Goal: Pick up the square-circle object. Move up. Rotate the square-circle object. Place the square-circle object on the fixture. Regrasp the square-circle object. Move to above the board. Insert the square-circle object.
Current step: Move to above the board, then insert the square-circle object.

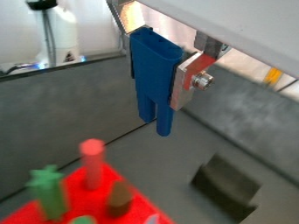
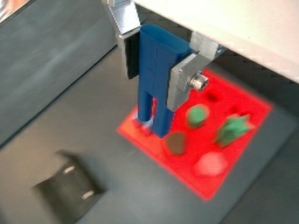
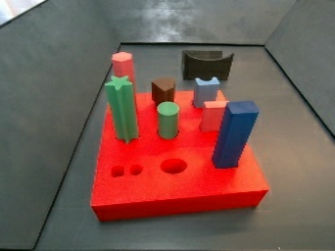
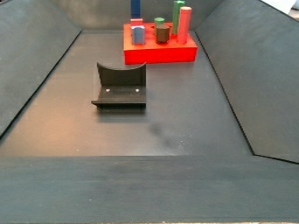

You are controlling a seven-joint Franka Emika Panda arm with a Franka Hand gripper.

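Clearly, the square-circle object [image 1: 152, 79] hangs prongs-down, clamped between the gripper [image 1: 163, 74] fingers [image 2: 183, 77], held in the air in both wrist views; below it lies the red board [image 2: 193, 131] with its upright pegs; the fixture [image 4: 121, 87] stands on the dark floor [image 4: 176, 131], apart from the board, bare.
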